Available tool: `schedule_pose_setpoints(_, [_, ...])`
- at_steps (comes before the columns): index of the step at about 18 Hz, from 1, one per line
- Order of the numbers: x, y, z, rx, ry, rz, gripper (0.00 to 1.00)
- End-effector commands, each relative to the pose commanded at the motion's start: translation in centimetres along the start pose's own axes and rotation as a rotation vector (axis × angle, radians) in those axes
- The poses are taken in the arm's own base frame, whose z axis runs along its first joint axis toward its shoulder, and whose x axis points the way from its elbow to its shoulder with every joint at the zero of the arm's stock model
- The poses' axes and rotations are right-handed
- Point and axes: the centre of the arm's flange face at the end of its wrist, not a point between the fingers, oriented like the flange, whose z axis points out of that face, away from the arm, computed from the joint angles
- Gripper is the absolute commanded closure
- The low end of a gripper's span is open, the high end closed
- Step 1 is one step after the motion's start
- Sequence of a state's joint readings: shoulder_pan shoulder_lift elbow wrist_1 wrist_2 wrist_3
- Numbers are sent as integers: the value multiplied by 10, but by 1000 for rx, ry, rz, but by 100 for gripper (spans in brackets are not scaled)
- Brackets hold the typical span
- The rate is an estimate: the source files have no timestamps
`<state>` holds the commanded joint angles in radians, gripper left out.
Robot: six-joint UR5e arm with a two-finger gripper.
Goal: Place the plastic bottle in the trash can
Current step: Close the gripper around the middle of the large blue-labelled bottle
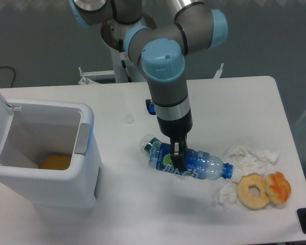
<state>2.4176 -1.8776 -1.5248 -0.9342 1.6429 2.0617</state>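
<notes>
Gripper [176, 154] has the plastic bottle [194, 165], which is held on its side above the white table [143, 214], neck pointing right toward crumpled tissues [250, 155]. A smaller crushed bottle [149, 144] pokes out just behind. Trash can [46, 158] sits far left, lid up, something orange [56, 162] inside. A doughnut [253, 191] and an orange pastry [278, 187] rest lower right

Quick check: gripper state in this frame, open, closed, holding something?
Gripper: holding the plastic bottle above the table.
</notes>
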Motion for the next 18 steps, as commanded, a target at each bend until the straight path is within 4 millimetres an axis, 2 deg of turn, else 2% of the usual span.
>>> schedule_pose_setpoints(5, [-1,2,-2,-4,-3,-3,36])
schedule_pose_setpoints(11, [-1,25,-21,-26,-33,-57,36])
schedule_pose_setpoints(18, [-11,25,-36,-31,-72,-202,36])
